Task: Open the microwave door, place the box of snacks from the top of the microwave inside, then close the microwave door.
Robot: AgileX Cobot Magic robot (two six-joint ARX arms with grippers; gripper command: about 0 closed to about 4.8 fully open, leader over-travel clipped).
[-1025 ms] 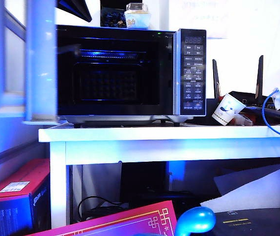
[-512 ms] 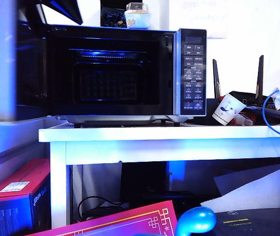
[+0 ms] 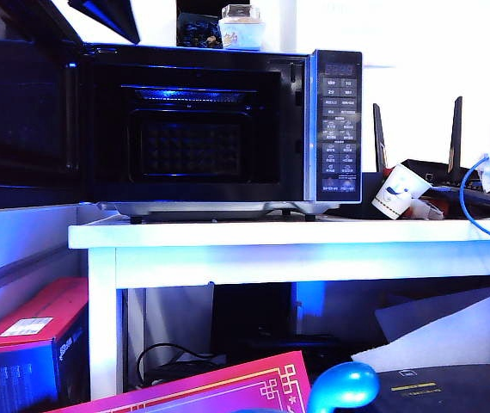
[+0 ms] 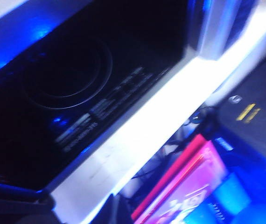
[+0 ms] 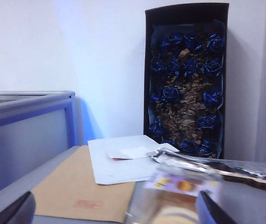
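Observation:
The black microwave (image 3: 335, 120) stands on the white table. The microwave door (image 3: 21, 112) is swung wide open to the left, and the dark cavity shows. The box of snacks (image 3: 241, 26), a small clear tub, sits on top of the microwave. In the right wrist view it (image 5: 170, 205) lies close ahead, between the wide-open fingers of my right gripper (image 5: 115, 198), untouched. My left gripper (image 4: 79, 201) hangs by the door's dark inner face (image 4: 77, 93) over the table edge. Its blurred fingers stand apart with nothing between them.
A dark box of blue wrapped flowers (image 5: 186, 79), white paper (image 5: 119, 163) and a brown envelope (image 5: 84, 191) share the microwave top. A paper cup (image 3: 397, 191), a blue cable and router antennas (image 3: 456, 129) stand right of the microwave. A red box (image 3: 30, 327) lies under the table (image 3: 271, 234).
The microwave door has swung further open to the left, from half open to fully wide. The snack box stays on top.

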